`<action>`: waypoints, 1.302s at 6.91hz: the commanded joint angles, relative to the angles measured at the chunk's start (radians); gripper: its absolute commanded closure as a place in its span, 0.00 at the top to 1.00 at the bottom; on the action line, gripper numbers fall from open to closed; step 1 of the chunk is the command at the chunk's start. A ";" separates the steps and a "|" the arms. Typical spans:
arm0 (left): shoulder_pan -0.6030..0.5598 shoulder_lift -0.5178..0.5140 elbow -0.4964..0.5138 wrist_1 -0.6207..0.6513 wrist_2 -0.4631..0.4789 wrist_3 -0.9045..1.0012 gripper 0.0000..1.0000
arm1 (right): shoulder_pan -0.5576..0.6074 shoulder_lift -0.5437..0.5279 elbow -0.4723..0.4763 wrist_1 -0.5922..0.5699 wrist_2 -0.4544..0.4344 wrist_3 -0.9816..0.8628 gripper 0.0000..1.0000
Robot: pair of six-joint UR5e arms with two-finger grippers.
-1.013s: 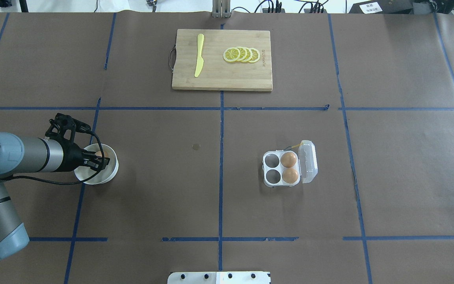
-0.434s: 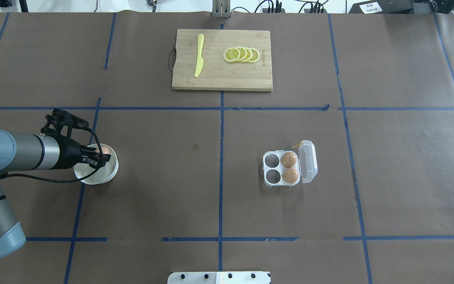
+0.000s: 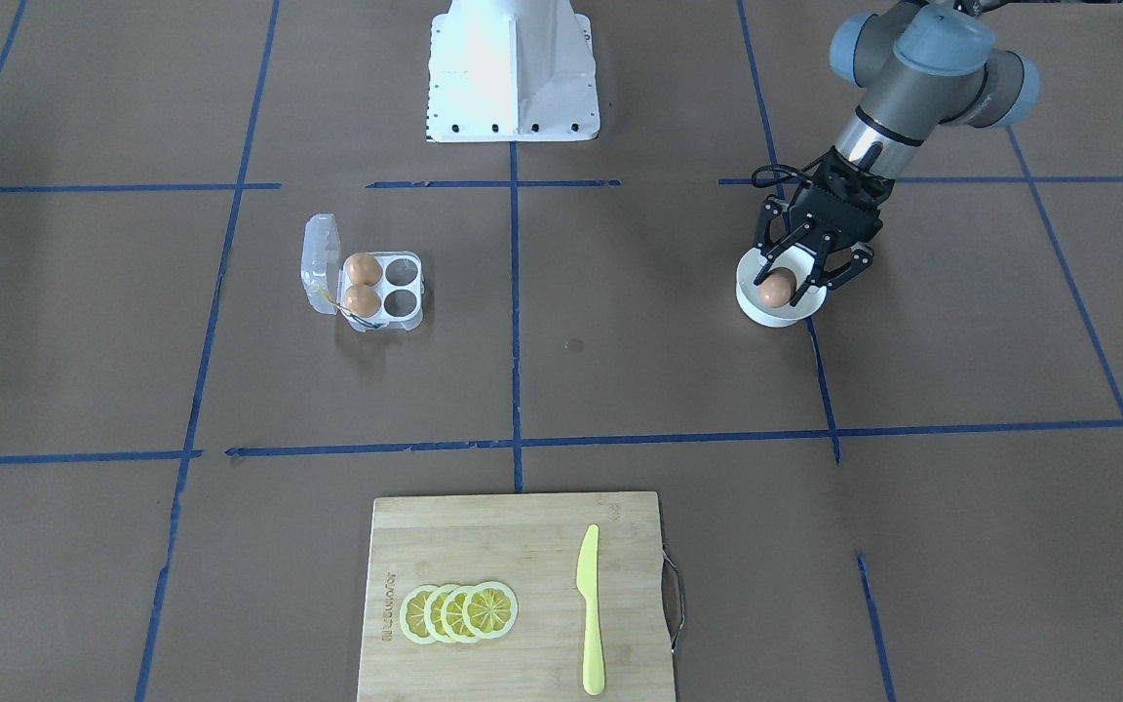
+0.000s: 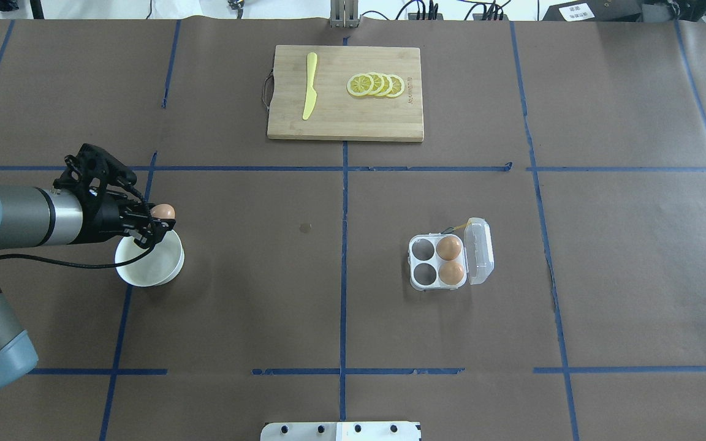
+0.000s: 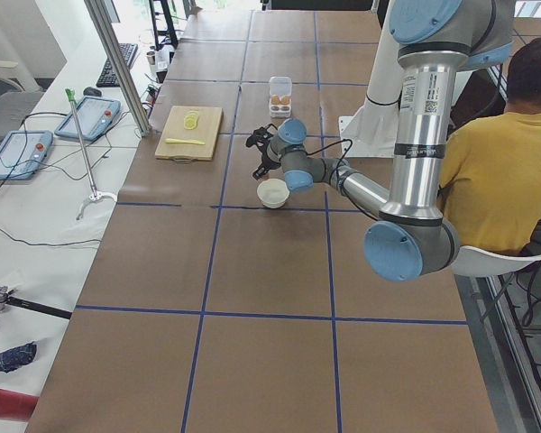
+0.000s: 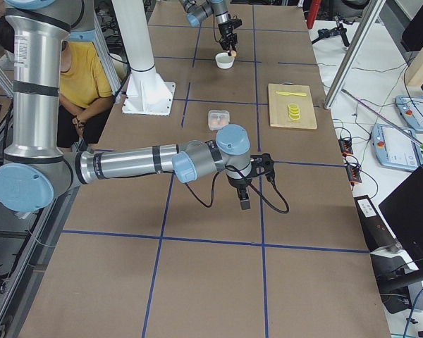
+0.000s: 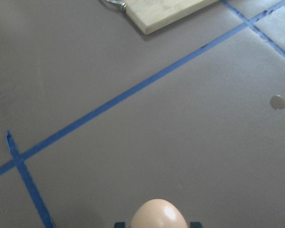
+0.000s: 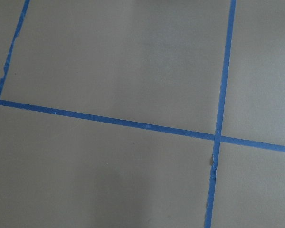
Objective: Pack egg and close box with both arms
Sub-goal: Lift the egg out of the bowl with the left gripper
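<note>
My left gripper is shut on a tan-brown egg and holds it just above the far rim of a round white bowl. The front-facing view shows the egg between the black fingers over the bowl. The egg also fills the bottom edge of the left wrist view. The clear box stands open at centre right, lid hinged to the right, with two brown eggs in its right cells and two empty left cells. My right gripper shows only in the exterior right view; it is open and empty.
A wooden cutting board at the back centre carries lemon slices and a yellow knife. The white pedestal stands at the robot's side. A person in yellow sits beside the table.
My left gripper has lifted out of the white bowl with the egg in it and moved slightly toward the far side. The box has not moved.
</note>
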 commanded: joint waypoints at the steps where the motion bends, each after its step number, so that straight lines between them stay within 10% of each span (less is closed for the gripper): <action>1: -0.001 -0.166 0.064 -0.095 -0.001 0.087 0.00 | 0.001 0.000 0.001 0.000 -0.001 0.002 1.00; 4: 0.048 -0.268 0.184 -0.429 0.004 0.062 0.00 | -0.001 0.000 -0.002 0.000 -0.001 0.005 1.00; 6: 0.235 -0.352 0.222 -0.482 0.200 0.093 0.00 | 0.001 0.000 0.001 0.000 -0.001 0.010 1.00; 9: 0.305 -0.531 0.449 -0.571 0.220 0.373 0.00 | 0.001 0.002 0.000 0.000 -0.001 0.008 1.00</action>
